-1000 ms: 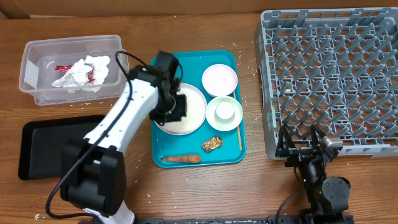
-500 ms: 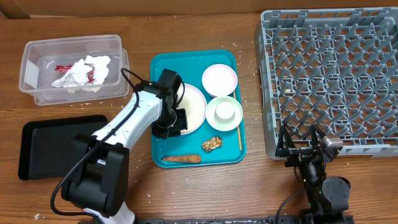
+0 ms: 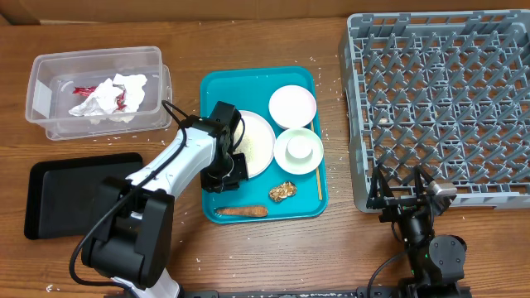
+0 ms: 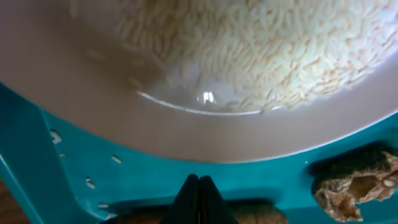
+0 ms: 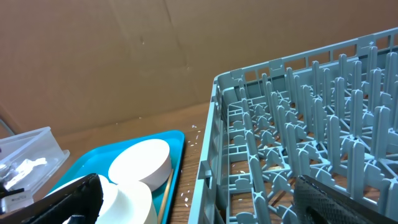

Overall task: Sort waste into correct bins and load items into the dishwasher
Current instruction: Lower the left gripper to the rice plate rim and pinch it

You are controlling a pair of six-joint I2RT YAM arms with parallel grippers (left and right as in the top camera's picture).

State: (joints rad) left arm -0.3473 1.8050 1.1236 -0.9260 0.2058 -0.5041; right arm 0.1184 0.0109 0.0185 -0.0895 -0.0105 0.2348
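My left gripper [image 3: 224,180] is shut and empty, low over the teal tray [image 3: 217,83] at the near-left rim of the large white plate [image 3: 257,142]. In the left wrist view its closed tips [image 4: 199,188] sit between the plate [image 4: 124,118], which holds loose rice [image 4: 261,56], and the orange-brown carrot. The brown lump [image 3: 282,191] lies to the right. Two white bowls [image 3: 292,105] [image 3: 283,154] stand beside the plate, the nearer holding a small cup [image 3: 299,147]. The thin wooden stick [image 3: 318,178] lies at the tray's right edge. My right gripper [image 3: 404,194] stands open before the grey rack [image 3: 447,108].
The clear tub [image 3: 41,91] at the back left holds the crumpled napkin [image 3: 108,95] and the red wrapper [image 3: 83,89]. The black tray [image 3: 66,194] lies in front of it. Scattered rice grains dot the wood between teal tray and rack.
My left gripper has slid from over the plate's middle toward its near-left rim, staying shut. The right arm has not moved.
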